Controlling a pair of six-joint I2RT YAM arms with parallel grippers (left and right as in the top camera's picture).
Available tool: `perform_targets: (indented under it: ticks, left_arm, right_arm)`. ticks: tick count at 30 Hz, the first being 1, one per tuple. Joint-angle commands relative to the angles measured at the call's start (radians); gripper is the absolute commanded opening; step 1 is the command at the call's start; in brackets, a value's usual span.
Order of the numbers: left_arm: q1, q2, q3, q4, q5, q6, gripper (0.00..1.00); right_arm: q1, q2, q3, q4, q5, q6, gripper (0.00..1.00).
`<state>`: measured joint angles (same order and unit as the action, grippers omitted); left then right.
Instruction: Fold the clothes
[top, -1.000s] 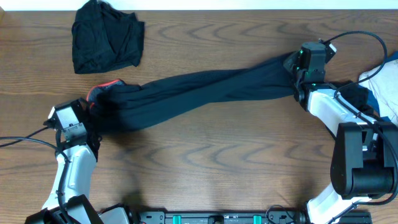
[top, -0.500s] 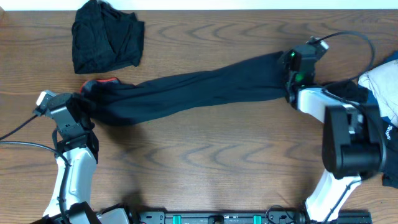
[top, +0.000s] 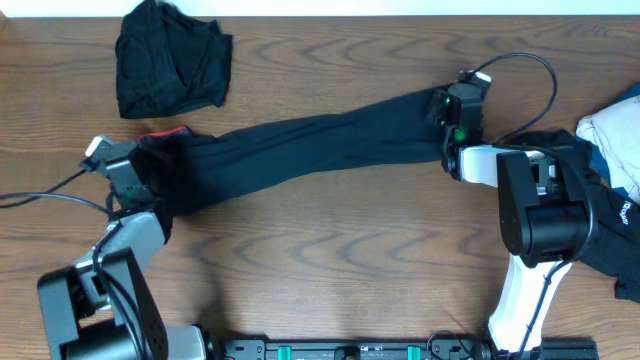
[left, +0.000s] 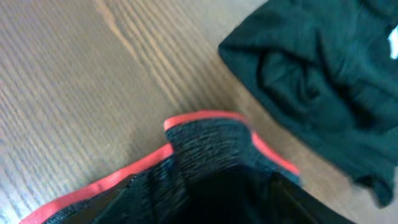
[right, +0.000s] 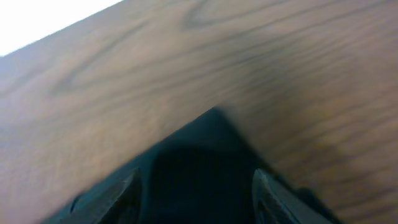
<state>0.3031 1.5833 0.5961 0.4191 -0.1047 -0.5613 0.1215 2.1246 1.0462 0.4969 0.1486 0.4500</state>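
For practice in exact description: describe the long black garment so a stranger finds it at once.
Look across the middle of the wooden table. The garment lies stretched from side to side. Unlike the crumpled black bundle nearby, it has a red band at one end.

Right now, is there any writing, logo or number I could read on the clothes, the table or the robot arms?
No text can be read in any view.
A small white mark on the black cloth at the right edge: too small to read.
On the long black garment and its red band: no print shows.
On the crumpled black garment: no label shows.
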Motion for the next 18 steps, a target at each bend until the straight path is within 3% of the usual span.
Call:
perform_targets:
  ticks: [1, 6, 13, 18]
  left_arm:
    - [-0.002, -0.022, 0.019, -0.015, -0.012, 0.119, 0.70]
    - [-0.002, -0.201, 0.019, -0.170, -0.012, 0.150, 0.79]
    - [-0.001, -0.539, 0.020, -0.416, -0.014, 0.157, 0.92]
    - [0.026, -0.726, 0.020, -0.623, -0.185, 0.021, 0.96]
  right_arm:
    - [0.018, -0.085, 0.013, -0.029, -0.127, -0.116, 0.54]
    - [0.071, -0.221, 0.013, -0.158, -0.202, -0.207, 0.53]
    - [0.300, -0.335, 0.019, -0.236, -0.234, -0.481, 0.65]
    - [0.462, -0.317, 0.070, -0.247, -0.228, -0.564, 0.65]
